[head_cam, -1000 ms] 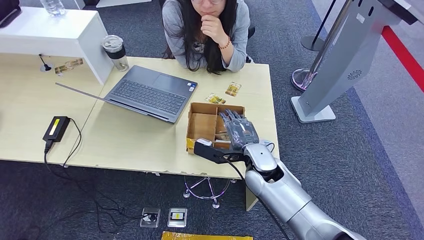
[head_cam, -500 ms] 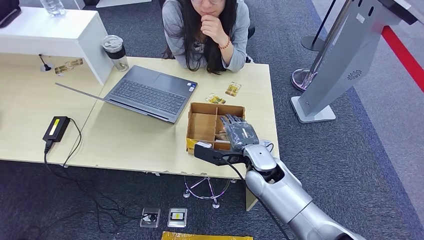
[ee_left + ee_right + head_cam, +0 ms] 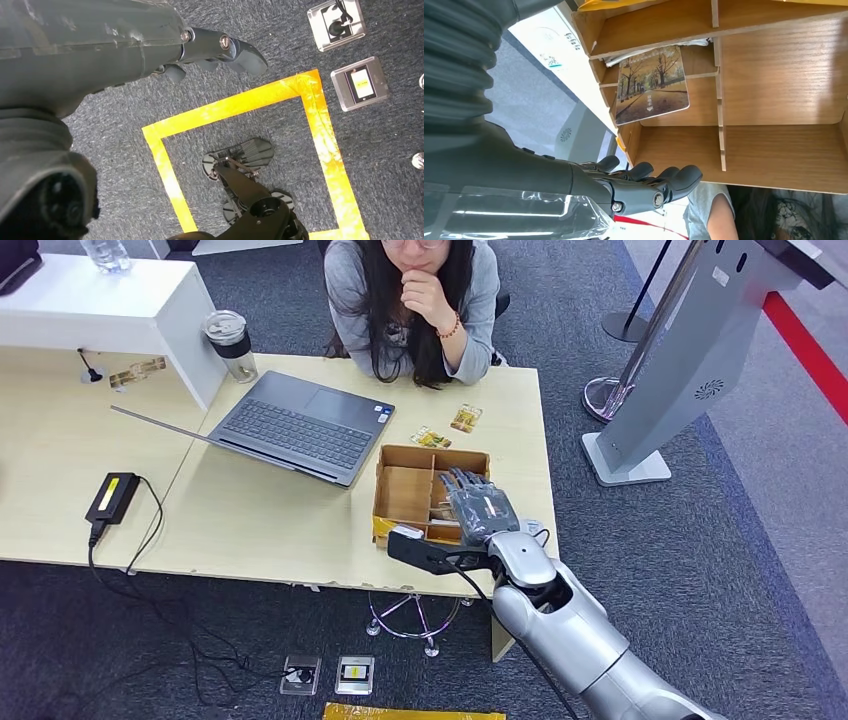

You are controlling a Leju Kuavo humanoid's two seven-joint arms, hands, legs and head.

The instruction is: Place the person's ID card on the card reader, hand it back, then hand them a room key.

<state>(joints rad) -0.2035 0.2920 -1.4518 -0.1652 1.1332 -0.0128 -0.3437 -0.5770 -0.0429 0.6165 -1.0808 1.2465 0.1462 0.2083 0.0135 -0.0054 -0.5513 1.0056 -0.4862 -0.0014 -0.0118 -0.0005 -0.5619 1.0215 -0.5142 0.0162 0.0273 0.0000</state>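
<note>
Pale counter (image 3: 280,520) | wooden tray (image 3: 402,492): room key (image 3: 652,85), thin, stiff, light, slick; pinch its overhanging edge | right robot hand (image 3: 478,502) spread, empty, above tray | left robot hand (image 3: 150,45) hanging, state unclear.

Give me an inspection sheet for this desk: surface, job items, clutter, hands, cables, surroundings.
Surface: pale wooden desk, white raised shelf at its far left.
Job's things: wooden divided box holds a tree-picture card; two cards lie beyond the box.
Clutter: open laptop, tumbler, power adapter near the left front edge.
Hands: right hand over the box, empty; left hand hangs over the carpet, empty.
Cables: power adapter cable runs down to a floor socket.
Surroundings: seated person, grey kiosk stand, yellow floor tape.
</note>
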